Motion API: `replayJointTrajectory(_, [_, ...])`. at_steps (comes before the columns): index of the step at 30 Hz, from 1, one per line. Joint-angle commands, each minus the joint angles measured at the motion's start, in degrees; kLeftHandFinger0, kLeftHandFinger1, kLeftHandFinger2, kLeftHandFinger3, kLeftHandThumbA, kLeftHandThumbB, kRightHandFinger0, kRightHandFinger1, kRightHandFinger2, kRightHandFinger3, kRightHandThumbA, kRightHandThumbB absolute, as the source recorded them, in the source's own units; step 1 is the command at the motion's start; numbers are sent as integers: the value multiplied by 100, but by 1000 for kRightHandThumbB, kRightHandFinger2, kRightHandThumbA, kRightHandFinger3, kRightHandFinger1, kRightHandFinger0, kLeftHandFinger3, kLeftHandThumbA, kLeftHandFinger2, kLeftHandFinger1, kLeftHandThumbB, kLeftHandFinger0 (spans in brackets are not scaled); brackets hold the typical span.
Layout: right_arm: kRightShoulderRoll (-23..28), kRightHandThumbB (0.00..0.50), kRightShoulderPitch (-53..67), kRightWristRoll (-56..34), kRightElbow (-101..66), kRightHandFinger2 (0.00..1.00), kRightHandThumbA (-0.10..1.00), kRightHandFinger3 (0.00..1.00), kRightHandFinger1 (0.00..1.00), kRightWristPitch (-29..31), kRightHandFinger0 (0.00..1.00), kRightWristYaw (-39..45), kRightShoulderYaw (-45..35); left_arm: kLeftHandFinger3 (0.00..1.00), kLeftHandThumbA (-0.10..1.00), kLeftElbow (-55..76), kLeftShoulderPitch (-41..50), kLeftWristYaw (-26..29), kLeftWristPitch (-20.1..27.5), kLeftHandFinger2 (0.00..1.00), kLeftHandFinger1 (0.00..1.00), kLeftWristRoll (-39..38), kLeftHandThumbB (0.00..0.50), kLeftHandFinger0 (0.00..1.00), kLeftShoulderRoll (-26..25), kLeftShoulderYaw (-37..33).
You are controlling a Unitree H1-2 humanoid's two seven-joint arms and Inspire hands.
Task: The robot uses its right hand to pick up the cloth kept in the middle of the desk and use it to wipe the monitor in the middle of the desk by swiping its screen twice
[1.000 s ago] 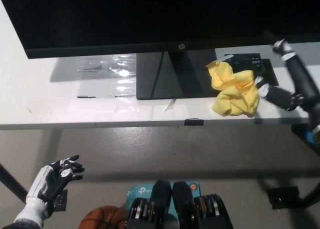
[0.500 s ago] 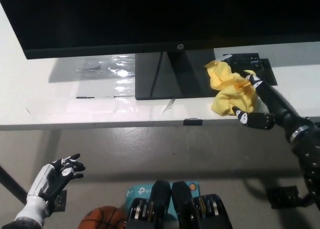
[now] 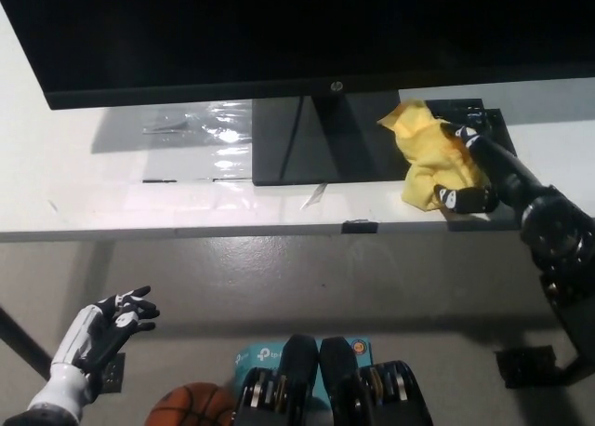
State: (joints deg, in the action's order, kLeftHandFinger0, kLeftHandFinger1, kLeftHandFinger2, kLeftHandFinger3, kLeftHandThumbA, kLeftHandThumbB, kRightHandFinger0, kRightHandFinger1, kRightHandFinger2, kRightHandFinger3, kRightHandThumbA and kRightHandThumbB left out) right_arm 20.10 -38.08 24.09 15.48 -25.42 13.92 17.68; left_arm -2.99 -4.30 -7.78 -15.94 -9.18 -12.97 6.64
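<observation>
One yellow cloth (image 3: 429, 156) bunches under the open fingers (image 3: 453, 199) of the right hand (image 3: 479, 170), beside the monitor (image 3: 279, 35) stand near the white desk's (image 3: 112, 189) front edge; the left hand (image 3: 102, 328) hangs open over grey floor.

You see soft, crumpled yellow cloth (image 3: 426, 156), matt. The monitor (image 3: 279, 35) screen is dark and smooth; its stand base (image 3: 316, 152) looks like glossy black plastic. The white table (image 3: 112, 189) is smooth, with a slight sheen.
</observation>
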Motion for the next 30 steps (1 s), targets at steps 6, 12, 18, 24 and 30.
replayJointTrajectory(6, [-67, 319, -447, 224, 273, 1000, 625, 1000, 1000, 284, 1000, -117, 118, 1000, 301, 61, -123, -116, 42, 856, 694, -25, 27, 758, -111, -19])
replayJointTrajectory(12, [-141, 294, -364, 234, 350, 1000, 522, 1000, 1000, 202, 1000, -56, 197, 1000, 294, 98, -198, -101, -52, 862, 693, -28, 7, 776, -120, -16])
replayJointTrajectory(18, [-4, 47, -323, 356, 572, 1000, 178, 1000, 1000, 692, 973, -17, 473, 1000, 285, 90, -215, -152, 40, 862, 690, -20, 8, 756, -157, -37])
replayJointTrajectory(24, [-65, 0, -108, 832, 741, 282, -100, 366, 151, 1527, 0, -1206, 481, 1000, 275, 64, -221, -203, 56, 874, 694, -70, 25, 746, -166, -33])
replayJointTrajectory(30, [-249, 0, 11, 1100, 885, 461, -100, 189, 240, 2090, 0, -2299, 365, 1000, 294, 91, -213, -205, 33, 884, 701, -66, 5, 732, -157, -26])
